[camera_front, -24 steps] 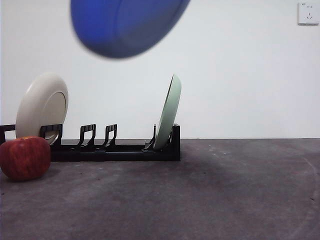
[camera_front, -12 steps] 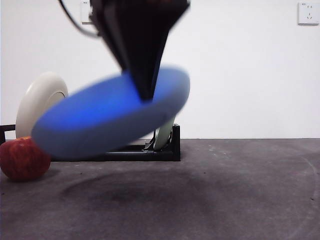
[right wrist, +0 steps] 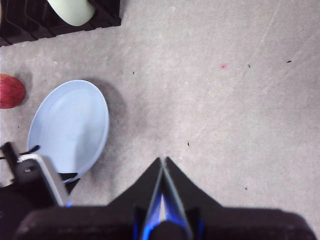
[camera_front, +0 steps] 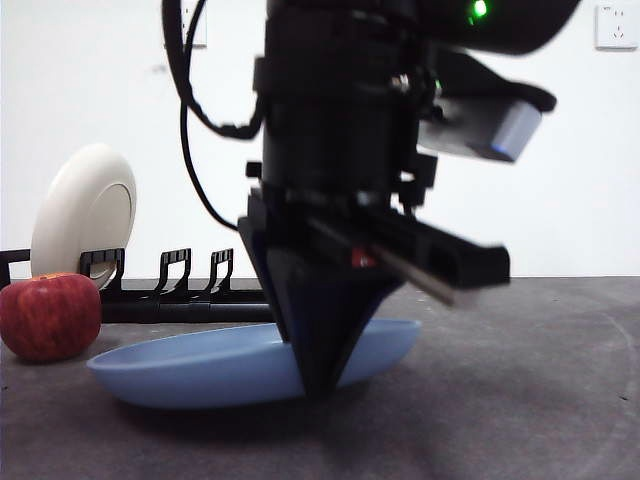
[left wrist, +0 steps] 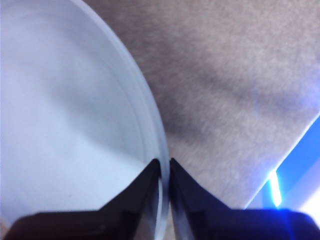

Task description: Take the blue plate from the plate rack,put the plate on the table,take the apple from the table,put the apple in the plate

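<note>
Down at the bench, the left hand (left wrist: 165, 172) is clamped on the blue plate (camera_front: 215, 365): its two black jaws stand almost together, one inside the rim and one outside, with only the thin rim between them. In the front view this arm fills the middle of the picture, big and dark, and tapers to a point at the plate's near right edge. The plate lies nearly flat on the bench (camera_front: 520, 400), hollow side up, its right side a little higher than its left (whether that side is fully down cannot be told, since the hand covers it).

The right hand (right wrist: 163, 167) hangs high above bare bench, well to the right of the plate, its jaws pressed together on nothing.

Just left of the plate sits the apple (camera_front: 50, 315), on the bench and close to the plate's left rim; from the front they look very near, and the right wrist view shows a narrow gap of bench between them. Behind both runs the plate rack (camera_front: 190, 295), low and black, along the far side of the bench. A cream-white plate (camera_front: 85, 210) stands upright in its left end, directly behind the apple. A pale green plate (right wrist: 74, 10) sits in the rack's right end, seen only from the right wrist camera; in the front view the arm hides it.
</note>
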`<action>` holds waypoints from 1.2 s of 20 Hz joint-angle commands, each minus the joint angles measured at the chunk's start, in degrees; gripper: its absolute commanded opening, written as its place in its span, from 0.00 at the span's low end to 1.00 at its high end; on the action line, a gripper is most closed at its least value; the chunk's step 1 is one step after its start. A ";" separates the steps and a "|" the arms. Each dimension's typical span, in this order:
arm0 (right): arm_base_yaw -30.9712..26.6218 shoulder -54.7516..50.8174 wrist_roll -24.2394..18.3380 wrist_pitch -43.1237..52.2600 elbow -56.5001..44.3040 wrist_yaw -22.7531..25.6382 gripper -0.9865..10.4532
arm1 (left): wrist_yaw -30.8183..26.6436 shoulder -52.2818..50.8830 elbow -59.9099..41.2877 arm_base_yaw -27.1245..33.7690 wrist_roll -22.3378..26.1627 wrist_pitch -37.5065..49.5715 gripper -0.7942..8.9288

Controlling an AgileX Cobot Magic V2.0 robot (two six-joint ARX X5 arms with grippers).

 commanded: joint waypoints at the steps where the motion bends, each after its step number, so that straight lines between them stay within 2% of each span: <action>1: 0.04 0.02 -0.57 0.15 0.09 0.22 0.09 | 5.49 1.55 -0.57 -0.02 -0.76 0.77 0.08; 3: 0.04 0.02 -0.57 0.26 0.09 0.22 0.09 | 5.97 1.53 -0.55 -0.02 -2.19 1.42 0.11; 6: 0.04 0.02 -0.57 0.24 0.09 0.22 0.09 | 6.34 1.53 -0.55 0.20 -2.23 1.38 0.31; 7: 0.04 0.02 -0.57 0.26 0.09 0.22 0.09 | 6.34 1.53 -0.55 0.20 -2.21 1.36 0.35; 12: 0.04 0.02 -0.57 0.35 0.09 0.17 0.10 | 6.10 1.16 -0.17 0.37 -2.27 0.35 0.35; 14: 0.04 0.02 -0.55 0.87 0.09 0.13 0.11 | 6.08 0.04 0.50 0.35 -2.73 -2.03 0.34; 15: 0.07 0.02 -0.52 1.49 0.09 -0.20 0.16 | 6.14 -1.29 0.52 0.35 -2.95 -3.10 0.34; 18: 1.77 0.02 0.20 4.15 0.09 -3.15 0.20 | 6.34 -7.19 0.52 0.24 -5.05 -6.29 0.34; 21: 6.51 0.39 4.35 8.44 0.09 -3.65 0.22 | 6.49 -15.80 0.52 0.24 -7.54 -8.37 0.33; 24: 14.05 2.16 8.61 14.95 0.09 -3.72 0.42 | 6.36 -25.14 0.52 0.24 -9.53 -9.33 0.07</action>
